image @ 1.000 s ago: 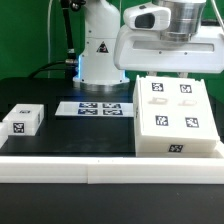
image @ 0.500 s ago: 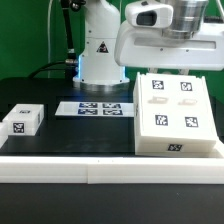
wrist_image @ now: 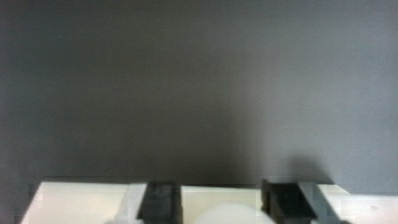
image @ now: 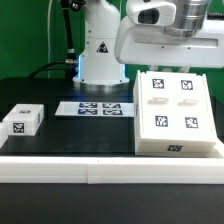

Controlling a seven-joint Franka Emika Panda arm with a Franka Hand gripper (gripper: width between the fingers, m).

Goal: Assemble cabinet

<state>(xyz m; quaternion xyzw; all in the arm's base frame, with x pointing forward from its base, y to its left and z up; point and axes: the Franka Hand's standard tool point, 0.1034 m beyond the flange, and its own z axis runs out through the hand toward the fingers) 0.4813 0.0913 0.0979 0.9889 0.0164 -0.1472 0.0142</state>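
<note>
Gripper (wrist_image: 222, 190) is hanging over the cabinet's (image: 175, 115) 12 o'clock edge in the exterior view; fingers (wrist_image: 160, 202) are standing apart.

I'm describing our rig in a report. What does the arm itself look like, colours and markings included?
The arm is glossy white with rounded shells. Its column bears a black triangle sticker, a blue light glows on its side, and dark cables run beside it. Its head is a boxy white housing. The wrist view shows two flat black fingers.
</note>
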